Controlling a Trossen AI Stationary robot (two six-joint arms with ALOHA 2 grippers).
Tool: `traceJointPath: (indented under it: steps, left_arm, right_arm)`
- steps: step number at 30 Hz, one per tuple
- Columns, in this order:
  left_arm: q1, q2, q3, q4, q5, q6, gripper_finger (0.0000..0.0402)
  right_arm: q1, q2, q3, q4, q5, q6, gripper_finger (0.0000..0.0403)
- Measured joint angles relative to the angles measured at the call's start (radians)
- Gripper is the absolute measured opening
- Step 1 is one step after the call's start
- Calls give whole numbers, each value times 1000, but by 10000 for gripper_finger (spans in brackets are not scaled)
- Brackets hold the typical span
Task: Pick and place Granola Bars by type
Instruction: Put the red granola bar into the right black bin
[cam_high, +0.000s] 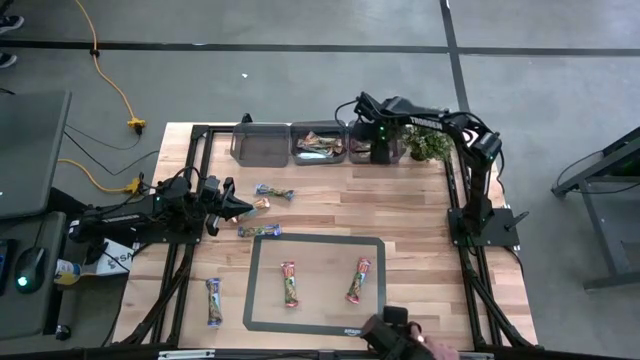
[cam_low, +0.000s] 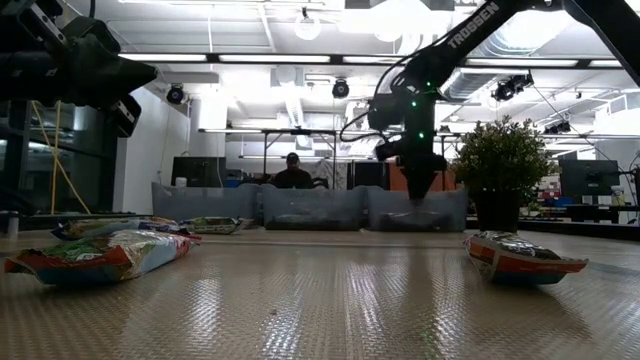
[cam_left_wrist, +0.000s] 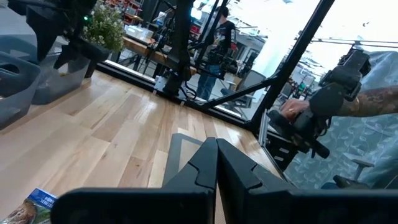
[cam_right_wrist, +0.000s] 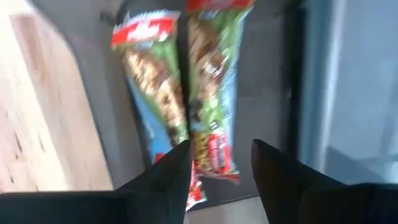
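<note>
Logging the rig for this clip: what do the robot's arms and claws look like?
Both arms are dark, jointed metal. The right arm carries white lettering on its upper link and small green lights near the wrist. Each claw has two dark, tapered fingers: left claw, right claw.

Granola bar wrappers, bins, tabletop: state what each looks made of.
Granola bar wrappers: thin glossy printed film, probably plastic or foil; they shine and crinkle. Bins: translucent grey plastic, it seems; contents show through the walls in the low view. Tabletop: pale wood planks with visible grain and seams, smooth finish.
</note>
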Motion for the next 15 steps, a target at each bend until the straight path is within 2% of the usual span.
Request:
traceJointPath:
  steps: [8,15]
  left_arm:
    - [0,0,0,0,0,0,1]
    - [0,0,0,0,-4,0,1]
  right_arm:
    - [4,0,180,-18,-27,54,162]
    - [5,0,394,-41,-264,191,165]
